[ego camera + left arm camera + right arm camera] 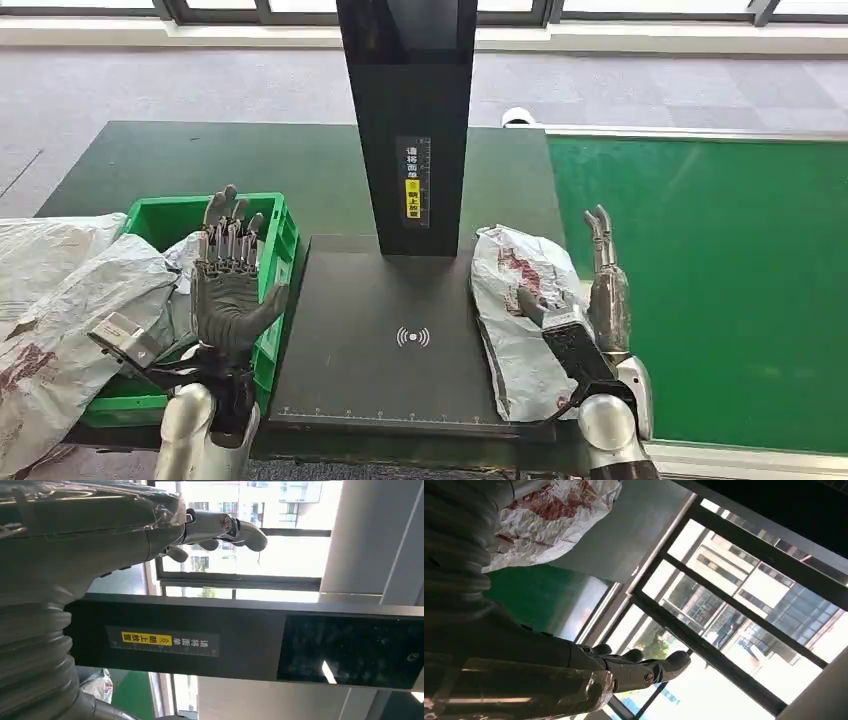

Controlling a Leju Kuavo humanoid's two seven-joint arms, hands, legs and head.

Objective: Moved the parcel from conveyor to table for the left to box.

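A white crumpled parcel with red print lies on the right side of the black scanning platform; the right wrist view shows its end. My right hand stands just to its right, fingers straight and apart, holding nothing. My left hand is raised palm-open above the green box, fingers spread, empty. Both wrist views show the fingers extended against windows.
A black scanner column rises behind the platform. Several white parcels are piled at the left, over and beside the green box. The green conveyor belt runs along the right. Dark green tabletop lies behind.
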